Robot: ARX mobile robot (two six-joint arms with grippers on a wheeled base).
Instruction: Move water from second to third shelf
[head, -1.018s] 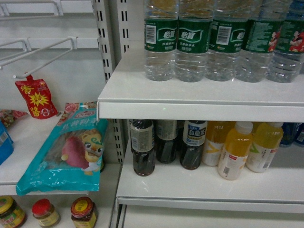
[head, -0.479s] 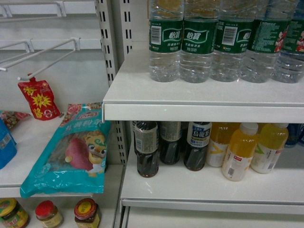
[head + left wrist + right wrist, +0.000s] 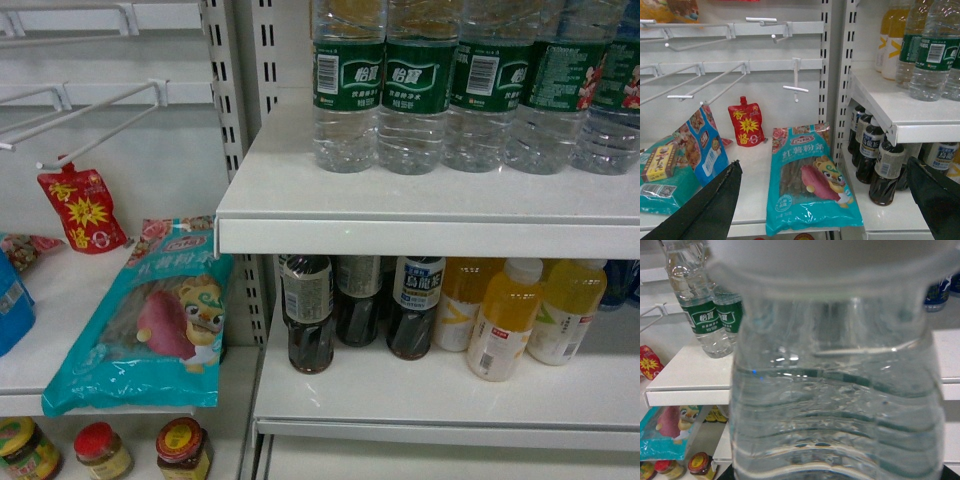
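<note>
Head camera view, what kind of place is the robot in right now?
Most likely a shop aisle: white retail shelving lined with rows of water bottles and dark drink bottles, plus empty hanging hooks above snack packets.

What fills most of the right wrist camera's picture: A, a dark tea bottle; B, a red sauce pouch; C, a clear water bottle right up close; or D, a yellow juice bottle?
C: a clear ribbed water bottle fills that view almost edge to edge, with the white shelf showing only beside it.
</note>
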